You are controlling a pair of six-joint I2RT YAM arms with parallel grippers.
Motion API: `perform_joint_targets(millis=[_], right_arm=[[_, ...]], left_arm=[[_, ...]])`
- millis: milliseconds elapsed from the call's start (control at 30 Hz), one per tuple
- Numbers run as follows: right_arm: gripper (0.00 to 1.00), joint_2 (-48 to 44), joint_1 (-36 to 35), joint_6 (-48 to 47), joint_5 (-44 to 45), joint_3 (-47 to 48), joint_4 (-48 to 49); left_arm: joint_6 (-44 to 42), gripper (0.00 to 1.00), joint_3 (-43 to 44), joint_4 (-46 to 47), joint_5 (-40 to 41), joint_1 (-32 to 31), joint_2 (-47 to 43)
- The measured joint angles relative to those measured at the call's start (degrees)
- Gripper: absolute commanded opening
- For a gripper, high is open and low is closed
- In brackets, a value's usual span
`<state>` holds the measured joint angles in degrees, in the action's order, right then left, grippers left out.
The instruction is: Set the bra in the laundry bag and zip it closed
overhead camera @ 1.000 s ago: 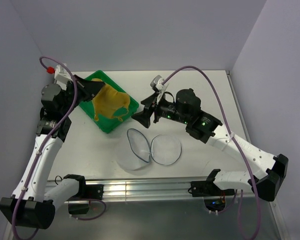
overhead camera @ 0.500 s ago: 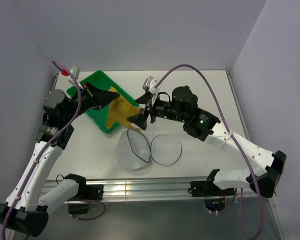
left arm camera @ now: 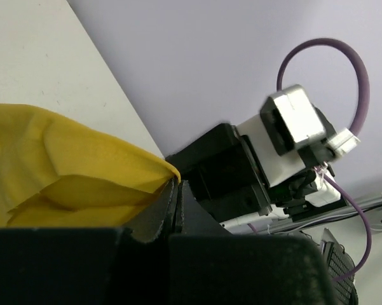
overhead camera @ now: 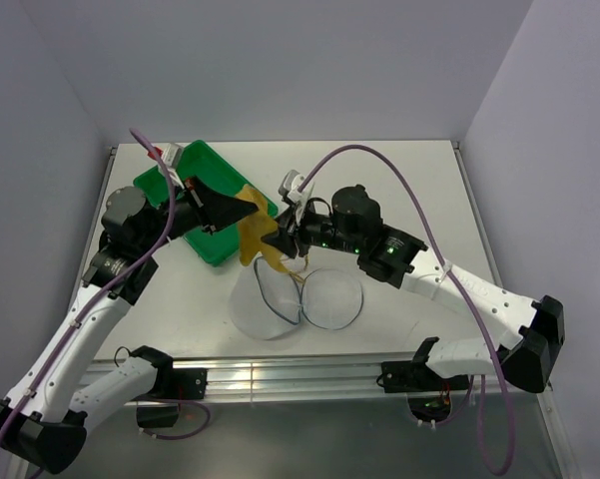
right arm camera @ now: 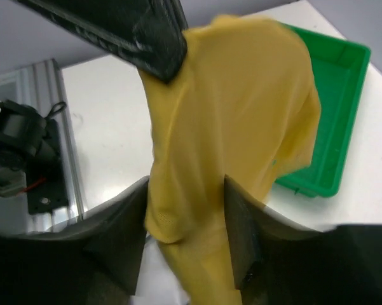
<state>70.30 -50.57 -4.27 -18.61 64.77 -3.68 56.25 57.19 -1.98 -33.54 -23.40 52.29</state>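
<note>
White tabletop (overhead camera: pixel 409 190), pale lilac walls, and the green tray (overhead camera: pixel 195 165) is sitting at the back left. Just right of it, the left gripper (overhead camera: pixel 248 207) is pinching the mustard-yellow bra (overhead camera: pixel 252 235) by its upper edge, jaws clamped tight, and the garment is dangling in mid-air. The right gripper (right arm camera: pixel 185 210) is straddling the hanging fabric with jaws standing apart, though it's hard to tell whether the pads are pressing it. Below, the laundry bag (overhead camera: pixel 270 304) is lying unzipped and spread open on the table.

Lab: plain-walled booth (overhead camera: pixel 280 60), aluminium rail (overhead camera: pixel 280 374)
</note>
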Motion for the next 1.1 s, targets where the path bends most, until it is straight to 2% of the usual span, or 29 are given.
perform_joint_targets(millis=[67, 100, 133, 200, 233, 333, 400, 500, 733, 867, 1067, 1100], right_arm=[[0.12, 0.0, 0.0, 0.0, 0.5, -0.8, 0.0], [0.04, -0.1, -0.1, 0.4, 0.7, -1.1, 0.3], [0.03, -0.5, -0.1, 0.6, 0.8, -1.5, 0.3], [0.02, -1.9, -0.1, 1.7, 1.1, -2.4, 0.1], [0.02, -2.7, -0.1, 2.3, 1.0, -2.6, -0.4], [0.00, -6.3, -0.1, 5.2, 0.9, -2.6, -1.9], [0.00, -9.0, -0.1, 7.6, 0.1, -2.6, -2.9], [0.00, -12.1, -0.1, 11.4, -2.1, -2.5, -4.7], [0.00, -14.7, -0.1, 20.7, -13.9, -4.3, -6.6], [0.00, -15.2, -0.1, 25.3, -20.3, -5.0, -5.9], [0.00, -15.2, -0.1, 29.9, -26.8, -6.7, -2.9], [0.00, -15.2, -0.1, 30.2, -27.4, -7.0, -2.8]], left_arm=[[0.0, 0.05, 0.0, 0.0, -0.3, 0.0, -0.1], [-0.3, 0.11, 0.1, -0.4, -0.3, 0.0, -0.1], [-0.7, 0.35, 0.2, -1.2, -0.2, 0.0, 0.0], [-2.7, 0.62, 0.9, -3.6, 0.3, 0.0, 0.0], [-3.7, 0.79, 1.4, -5.0, 0.7, 0.0, 0.0], [-7.9, 0.96, 3.2, -9.2, 3.7, 0.0, -0.8], [-11.2, 0.99, 3.4, -11.1, 5.7, 0.0, -2.9], [-14.8, 0.99, 3.3, -12.2, 6.3, 0.0, -6.6], [-17.7, 0.99, -4.2, -0.9, -2.0, -0.7, -13.4], [-17.9, 0.99, -8.0, 3.7, -6.5, -3.0, -12.3], [-20.7, 0.99, -8.1, 4.3, -7.3, -10.3, -8.6], [-21.1, 0.92, -8.1, 4.3, -7.3, -11.7, -8.3]])
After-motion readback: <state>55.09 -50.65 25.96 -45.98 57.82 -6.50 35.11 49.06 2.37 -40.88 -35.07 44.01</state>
